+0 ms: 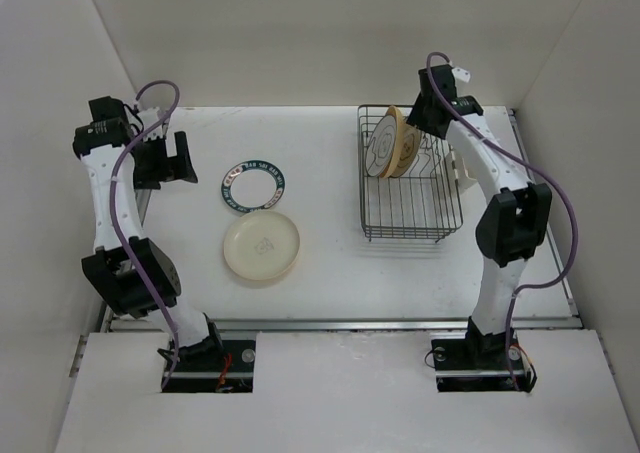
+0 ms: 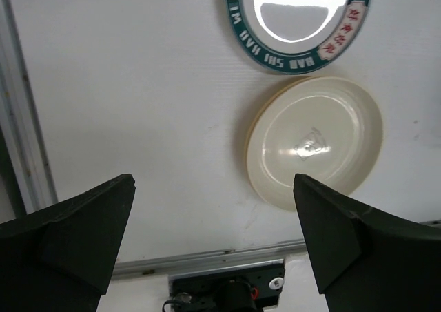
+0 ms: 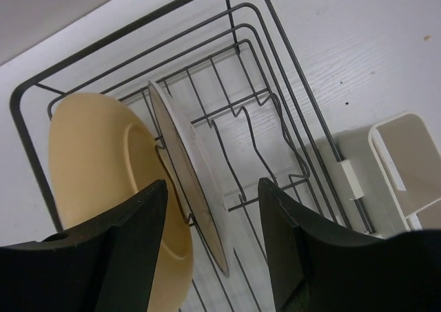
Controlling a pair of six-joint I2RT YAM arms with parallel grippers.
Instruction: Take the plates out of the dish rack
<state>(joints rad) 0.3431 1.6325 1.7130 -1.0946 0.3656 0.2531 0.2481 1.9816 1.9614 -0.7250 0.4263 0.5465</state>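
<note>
While right gripper [image 3: 212, 188] jaws stand apart astride white plate [image 3: 189, 181] in dish rack [image 3: 275, 64], plate looks stiff, slick, breakable: pinch upper rim. Left gripper [image 2: 213, 181] wide apart, empty.

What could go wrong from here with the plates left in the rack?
The white plate and tan plate stand close together; with the right jaws open over the white one, one jaw could knock the tan plate. The white plate sits between the wire prongs of the rack and might snag if lifted tilted.
</note>
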